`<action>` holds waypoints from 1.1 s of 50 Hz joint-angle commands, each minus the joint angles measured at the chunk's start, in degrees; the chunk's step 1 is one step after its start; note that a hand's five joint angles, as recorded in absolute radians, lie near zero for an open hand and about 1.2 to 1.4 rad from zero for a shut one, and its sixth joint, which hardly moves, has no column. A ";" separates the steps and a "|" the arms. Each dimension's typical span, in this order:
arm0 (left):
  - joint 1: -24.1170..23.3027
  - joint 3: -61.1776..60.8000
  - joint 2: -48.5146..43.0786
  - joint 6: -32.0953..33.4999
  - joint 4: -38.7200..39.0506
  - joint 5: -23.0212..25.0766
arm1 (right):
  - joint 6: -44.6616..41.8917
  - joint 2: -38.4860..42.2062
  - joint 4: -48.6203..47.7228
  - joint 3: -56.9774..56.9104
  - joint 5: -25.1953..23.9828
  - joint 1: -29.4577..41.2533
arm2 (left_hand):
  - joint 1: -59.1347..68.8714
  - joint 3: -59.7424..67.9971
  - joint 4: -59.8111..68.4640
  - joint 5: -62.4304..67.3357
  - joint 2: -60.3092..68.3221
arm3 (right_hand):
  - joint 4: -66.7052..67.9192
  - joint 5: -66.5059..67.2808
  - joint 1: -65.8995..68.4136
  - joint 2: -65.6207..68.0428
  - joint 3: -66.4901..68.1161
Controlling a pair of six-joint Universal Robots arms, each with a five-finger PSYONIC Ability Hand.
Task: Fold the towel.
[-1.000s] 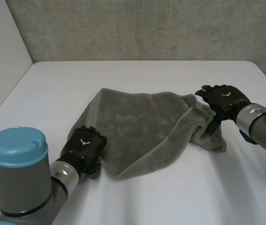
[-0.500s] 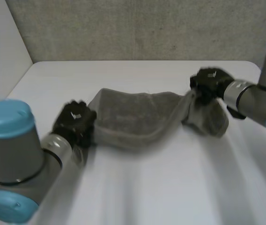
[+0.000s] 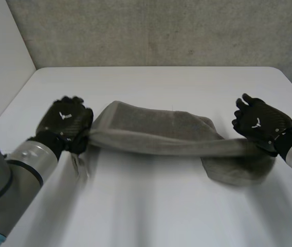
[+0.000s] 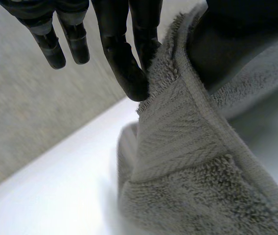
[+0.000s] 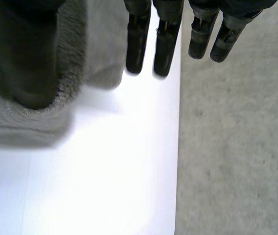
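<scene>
Towel point(image 3: 156, 135) is hanging taut between both hands over the worktop point(image 3: 151, 206). Left hand point(image 3: 65, 121) is pinching one end by its hem at the fingertips. Right hand point(image 3: 259, 123) is thumb-clamping the other end, which is bunching under its palm.

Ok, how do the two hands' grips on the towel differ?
Left hand pinches the towel by its hem at its fingertips; right hand buries its thumb in cloth, fingers straight. Towel is pulled taut by the left hand, bunched by the right hand. Both hold an end.
</scene>
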 commanded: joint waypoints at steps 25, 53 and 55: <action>-2.05 -0.36 -4.68 -0.17 -0.15 -0.32 | 46.68 18.37 32.63 -29.20 1.45 -0.28 | 7.52 -2.20 -2.68 3.93 3.24 | 2.27 -16.92 -19.60 -19.69 0.80; -1.87 -0.36 -5.12 -0.08 -0.06 -0.05 | 36.27 30.23 33.16 -34.56 11.40 -1.34 | 7.52 -2.20 -2.68 3.93 3.24 | 2.27 10.07 8.32 8.23 0.80; -1.78 -0.36 -5.12 -0.08 0.02 -0.05 | 36.18 30.67 33.25 -34.73 11.58 -1.16 | 7.52 -2.20 -2.68 3.93 3.24 | 2.27 9.58 7.82 7.73 0.80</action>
